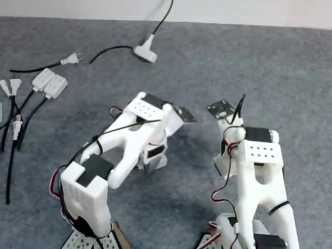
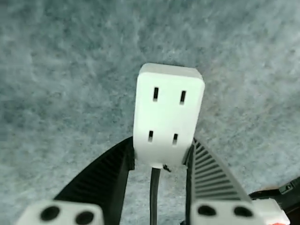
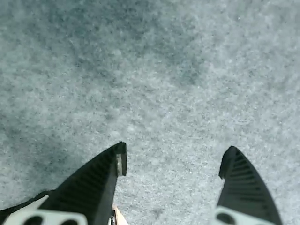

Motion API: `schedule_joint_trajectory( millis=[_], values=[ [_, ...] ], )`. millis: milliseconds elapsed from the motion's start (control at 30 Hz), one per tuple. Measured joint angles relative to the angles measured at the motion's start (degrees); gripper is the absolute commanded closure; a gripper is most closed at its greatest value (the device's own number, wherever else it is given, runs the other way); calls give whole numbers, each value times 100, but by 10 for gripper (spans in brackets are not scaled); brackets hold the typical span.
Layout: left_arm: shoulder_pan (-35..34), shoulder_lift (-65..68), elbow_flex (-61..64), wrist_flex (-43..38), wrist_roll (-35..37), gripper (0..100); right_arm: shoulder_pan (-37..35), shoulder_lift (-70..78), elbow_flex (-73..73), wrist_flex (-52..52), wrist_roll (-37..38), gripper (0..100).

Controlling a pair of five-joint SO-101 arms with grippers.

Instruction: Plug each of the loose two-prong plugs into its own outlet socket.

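Left gripper clamping white outlet socket, right gripper spread above mat

Socket block cord cut by frame edge; far cable likewise.

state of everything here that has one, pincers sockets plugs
left pincer: shut on outlet socket
outlet socket: held, all four slots empty
right pincer: open, empty, above carpet
two-prong plug: loose on carpet, unplugged
two white sockets: lying side by side, not held
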Motion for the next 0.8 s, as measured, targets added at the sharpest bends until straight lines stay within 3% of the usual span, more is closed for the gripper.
schedule_joint_trajectory(
  millis=[167,433,600,800],
  values=[
    [-334,0,-26,-18,-132,736,-53,0,0,0,0,685],
    [-1793,0,-1143,404,-967,786,-202,0,0,0,0,685],
    [-2259,0,-1670,730,-1292,786,-580,0,0,0,-79,685],
    [-3675,0,-2796,316,-1310,787,-1152,0,0,18,-158,685]
  ],
)
